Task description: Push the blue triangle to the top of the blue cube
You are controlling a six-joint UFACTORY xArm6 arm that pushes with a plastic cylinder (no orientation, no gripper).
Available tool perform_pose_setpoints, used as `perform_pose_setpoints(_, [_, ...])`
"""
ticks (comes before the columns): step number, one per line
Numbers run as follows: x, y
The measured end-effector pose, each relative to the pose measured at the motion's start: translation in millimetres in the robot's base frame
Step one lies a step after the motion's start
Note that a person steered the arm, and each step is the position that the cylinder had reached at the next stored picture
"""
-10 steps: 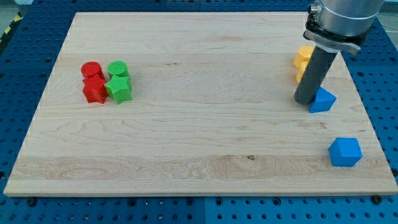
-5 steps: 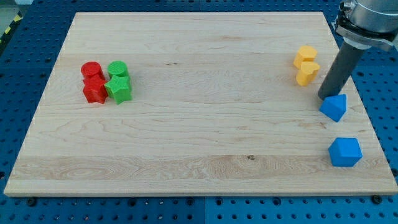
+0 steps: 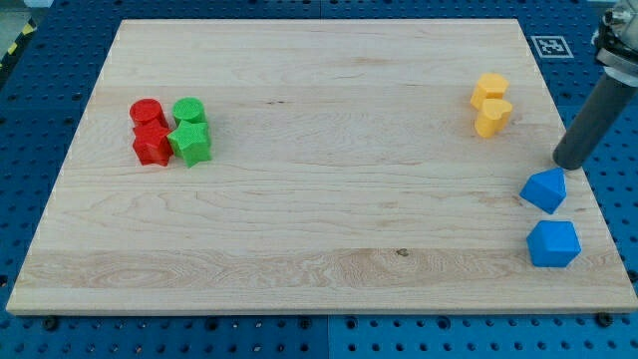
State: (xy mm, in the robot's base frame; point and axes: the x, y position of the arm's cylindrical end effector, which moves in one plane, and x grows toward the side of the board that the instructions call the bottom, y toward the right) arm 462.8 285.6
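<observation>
our tip [image 3: 568, 165] sits near the board's right edge, just up-right of the blue triangle [image 3: 544, 189], looks barely apart | triangle's right above the blue cube [image 3: 553, 244] by the bottom-right corner, small gap | no fingers on this rig, just a rod | yellow blocks [image 3: 490, 103] top-right, red [image 3: 150, 131] and green [image 3: 189, 130] ones left
</observation>
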Motion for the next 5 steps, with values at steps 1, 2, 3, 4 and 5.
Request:
perform_pose_setpoints(1, [2.2, 1.9])
perform_pose_setpoints(2, [3.7, 1.9])
perform_pose_setpoints(3, [7.5, 1.9])
perform_pose_setpoints(4, [24.2, 1.9])
perform_pose_setpoints(5, [25.2, 1.9])
